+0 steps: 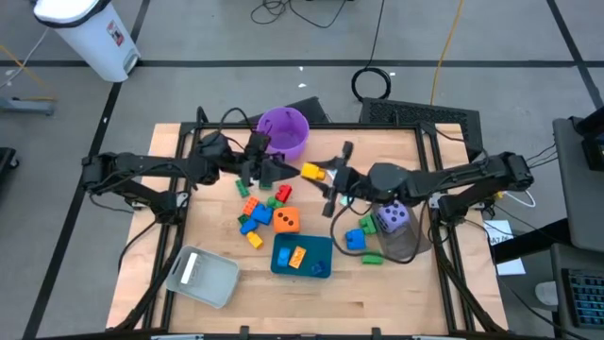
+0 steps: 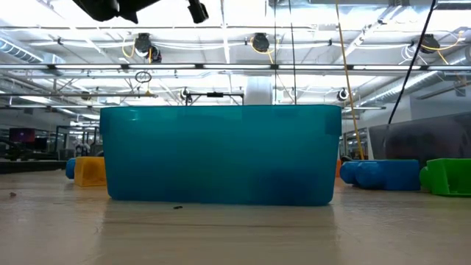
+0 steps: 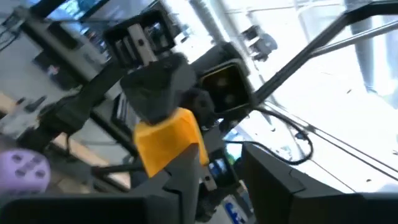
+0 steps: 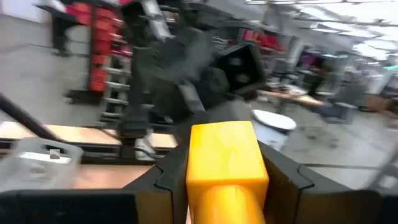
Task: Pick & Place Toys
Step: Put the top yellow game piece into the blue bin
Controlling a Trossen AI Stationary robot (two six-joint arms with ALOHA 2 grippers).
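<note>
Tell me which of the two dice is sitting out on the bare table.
The orange die, beside the loose bricks left of centre. The purple die sits inside the clear tray on the right.

The pale wooden tabletop (image 1: 311, 302) shows matt grain. The teal plastic tray (image 2: 221, 154) looks smooth and faintly translucent. The yellow plastic brick (image 4: 227, 155) is glossy, clamped between matt black plastic fingers (image 4: 168, 171). The purple plastic bucket (image 1: 283, 130) and the grey plastic tray (image 1: 203, 277) look smooth.
</note>
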